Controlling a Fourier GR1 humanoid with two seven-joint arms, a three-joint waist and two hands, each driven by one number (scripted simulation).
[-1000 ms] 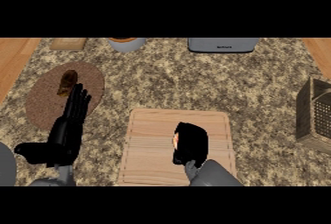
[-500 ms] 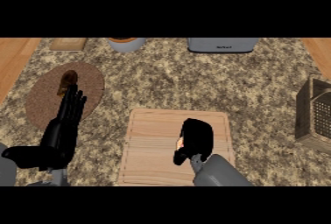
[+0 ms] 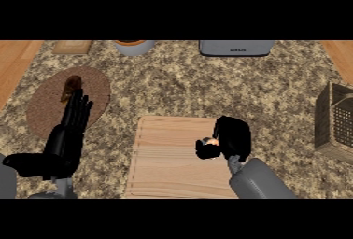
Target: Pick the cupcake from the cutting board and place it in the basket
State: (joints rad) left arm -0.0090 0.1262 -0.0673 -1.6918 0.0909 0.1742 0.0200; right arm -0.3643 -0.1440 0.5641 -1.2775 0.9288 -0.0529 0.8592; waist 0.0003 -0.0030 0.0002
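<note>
Now | cupcake [image 3: 209,140] inside curled right hand [image 3: 231,137] | above cutting board [image 3: 165,158]

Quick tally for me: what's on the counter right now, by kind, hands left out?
Cutting board: 1
Cupcake, in the right hand: 1
Basket, right edge: 1
Round brown mat: 1
Dark brown item on that mat: 1
Grey appliance, far edge: 1
Grey bowl, far edge: 1
Small wooden board, far left: 1
Total: 8

Brown round mat [image 3: 52,95] at left; grey appliance [image 3: 236,47] and bowl [image 3: 134,46] at back.
</note>
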